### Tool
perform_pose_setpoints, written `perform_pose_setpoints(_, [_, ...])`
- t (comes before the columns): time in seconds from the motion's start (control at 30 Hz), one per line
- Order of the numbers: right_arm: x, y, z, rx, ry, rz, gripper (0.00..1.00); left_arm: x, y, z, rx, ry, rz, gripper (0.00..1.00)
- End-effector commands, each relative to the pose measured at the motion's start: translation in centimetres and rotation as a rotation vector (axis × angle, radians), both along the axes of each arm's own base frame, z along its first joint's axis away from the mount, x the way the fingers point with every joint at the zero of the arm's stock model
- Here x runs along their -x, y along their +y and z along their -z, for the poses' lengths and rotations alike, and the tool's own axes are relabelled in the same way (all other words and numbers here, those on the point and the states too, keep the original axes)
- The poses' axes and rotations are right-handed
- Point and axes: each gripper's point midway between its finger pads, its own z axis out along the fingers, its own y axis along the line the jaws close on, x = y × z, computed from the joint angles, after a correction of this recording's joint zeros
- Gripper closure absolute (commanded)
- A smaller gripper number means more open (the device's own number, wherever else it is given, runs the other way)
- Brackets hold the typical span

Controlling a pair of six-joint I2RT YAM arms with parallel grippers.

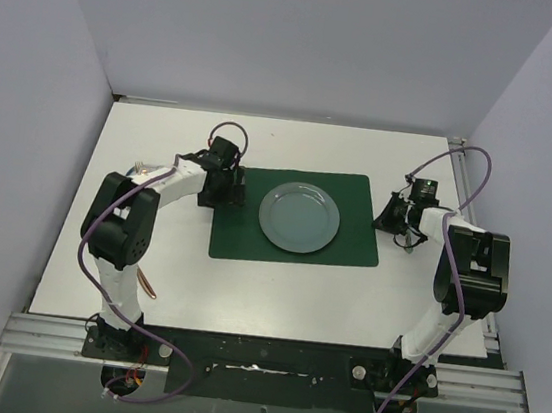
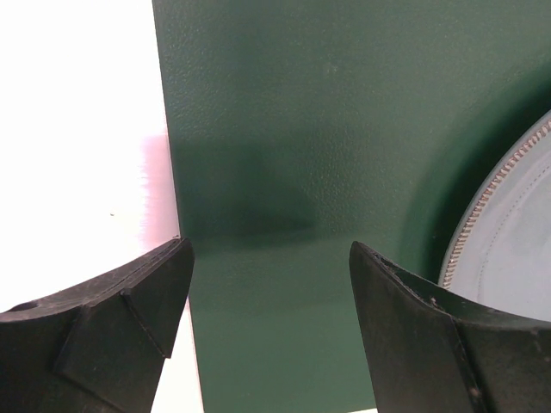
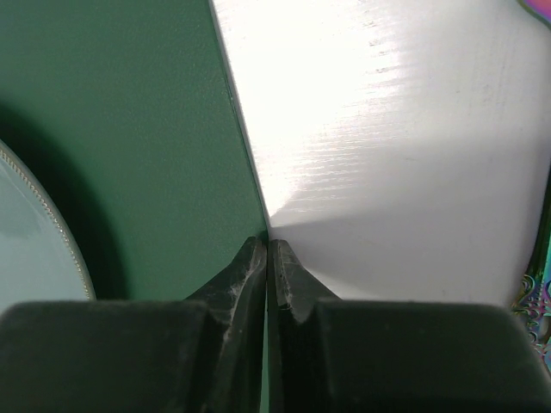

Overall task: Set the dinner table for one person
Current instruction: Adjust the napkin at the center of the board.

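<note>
In the top view, the left pincer (image 1: 227, 196) is seen lowered over the left edge of a dark green placemat (image 1: 358, 194), and the right pincer (image 1: 391, 221) is held at the mat's right edge. The placemat is laid near the middle of the white desk (image 1: 283, 147), and a grey-green plate (image 1: 299, 217) is set at its centre. A thin copper-coloured item (image 1: 148, 286) is seen on the desk just beside the left arm; its kind cannot be told.

In the left wrist view, the left pincer (image 2: 269, 258) is shown released, its fingers (image 2: 112, 318) spread wide with nothing between them. The left edge of the placemat (image 2: 301, 129) runs under the gap, with bare desk (image 2: 77, 129) to the left and the beaded rim of the plate (image 2: 516, 232) at the right.

In the right wrist view, the right pincer (image 3: 269, 251) is shown clenched, its tips pressed together at the right edge of the placemat (image 3: 129, 129); whether that edge is nipped cannot be told. White desk (image 3: 387, 129) is seen to the right, the plate (image 3: 30, 258) at the left, and a rainbow-tinted item (image 3: 538, 301) is cut off at the right border.
</note>
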Motion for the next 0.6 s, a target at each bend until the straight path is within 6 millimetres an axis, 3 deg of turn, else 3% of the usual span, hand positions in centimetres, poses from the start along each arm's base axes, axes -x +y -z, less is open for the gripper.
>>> perform_pose_setpoints(0.0, [4.6, 0.2, 3.1, 0.016, 0.178, -0.011, 1.00, -2.1, -1.2, -1.7, 0.030, -0.070, 0.013, 0.27])
perform_pose_setpoints(0.57, [5.5, 0.0, 0.3, 0.036, 0.141, -0.001, 1.00, -2.7, -1.8, -1.9, 0.047, -0.076, 0.026, 0.27])
